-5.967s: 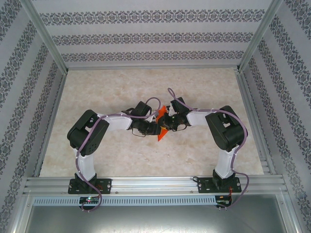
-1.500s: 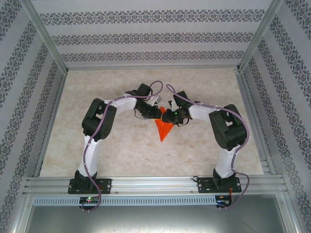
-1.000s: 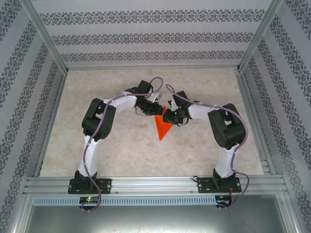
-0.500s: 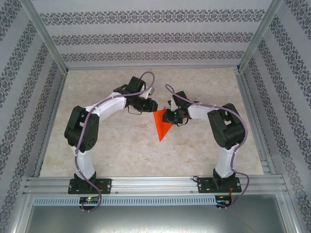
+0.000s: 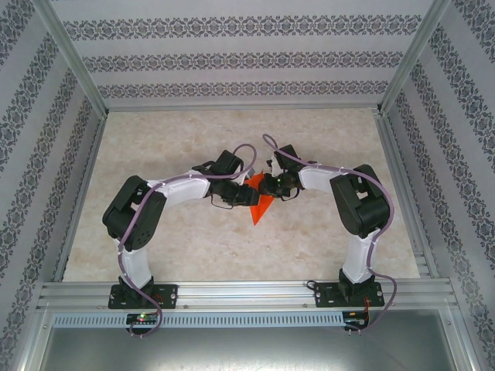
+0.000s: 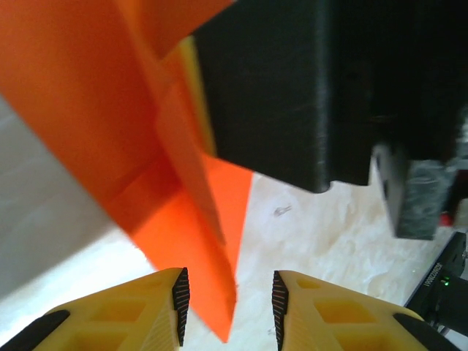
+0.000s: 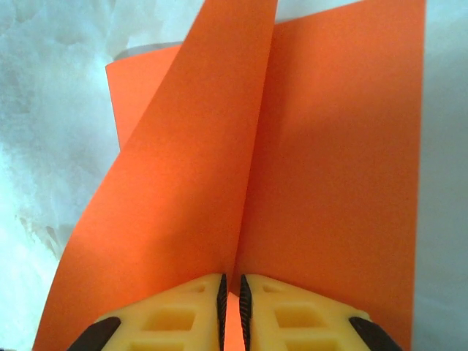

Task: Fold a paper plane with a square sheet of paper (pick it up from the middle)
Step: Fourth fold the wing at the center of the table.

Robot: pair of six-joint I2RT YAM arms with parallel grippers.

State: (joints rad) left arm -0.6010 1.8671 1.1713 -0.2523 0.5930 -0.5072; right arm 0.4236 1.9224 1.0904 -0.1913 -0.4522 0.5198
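The orange-red sheet of paper (image 5: 260, 205) is folded into a pointed dart with a centre crease, its tip aimed at the near edge of the table. My right gripper (image 5: 267, 184) is shut on the crease at the wide back end; its pads (image 7: 232, 289) pinch the fold, and the two flaps (image 7: 314, 183) spread away from them. My left gripper (image 5: 246, 196) is at the paper's left side. Its jaws (image 6: 227, 294) stand open around the pointed tip (image 6: 212, 292), which hangs close to the left pad and well clear of the right one.
The marble-patterned table top (image 5: 178, 239) lies under both arms. Patterned walls and aluminium posts (image 5: 77, 69) enclose it on three sides. The right gripper's black body (image 6: 278, 88) looms just above the left fingers.
The left arm drew back toward the far left, then came in again higher, onto the paper's left side, with its jaws wider apart. The right gripper let go, shifted and took a new hold.
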